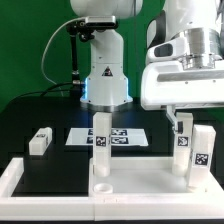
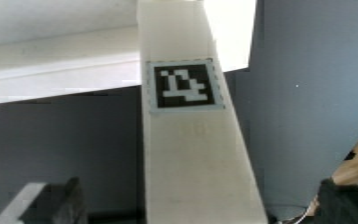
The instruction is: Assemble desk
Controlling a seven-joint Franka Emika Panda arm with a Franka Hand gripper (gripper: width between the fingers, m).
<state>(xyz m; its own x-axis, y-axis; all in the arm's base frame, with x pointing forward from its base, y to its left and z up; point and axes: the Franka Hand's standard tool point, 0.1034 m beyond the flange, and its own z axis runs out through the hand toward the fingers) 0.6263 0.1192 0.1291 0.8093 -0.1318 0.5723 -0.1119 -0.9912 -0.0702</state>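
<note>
Desk: the top panel (image 1: 150, 182) lies flat at the near edge of the mat (image 1: 40, 112), set against the rail (image 1: 20, 185).
Left leg: one leg (image 1: 101, 145) stands upright on the panel, toward the exterior view's left.
Right legs: two more stand upright at the exterior view's right, the inner leg (image 1: 183, 150) and the outer leg (image 1: 201, 155), just beside each other.
Loose leg: a fourth leg (image 1: 40, 141) lies on its side on the mat, well apart from the panel.
Hole: one round hole (image 1: 103, 186) in the panel, in front of the left leg, is empty.
Gripper: the gripper (image 1: 181, 123) hangs over the inner leg, released. In the wrist view its fingers (image 2: 43, 200) stand clear on either side of that leg and hold nothing.
Done: three of four legs look to be in place. How firmly each is seated cannot be told.
Left: by my reading, the loose leg has to be fetched, stood in the empty hole and turned home.
Marker board: the marker board (image 1: 125, 136) lies on the mat behind the panel.
</note>
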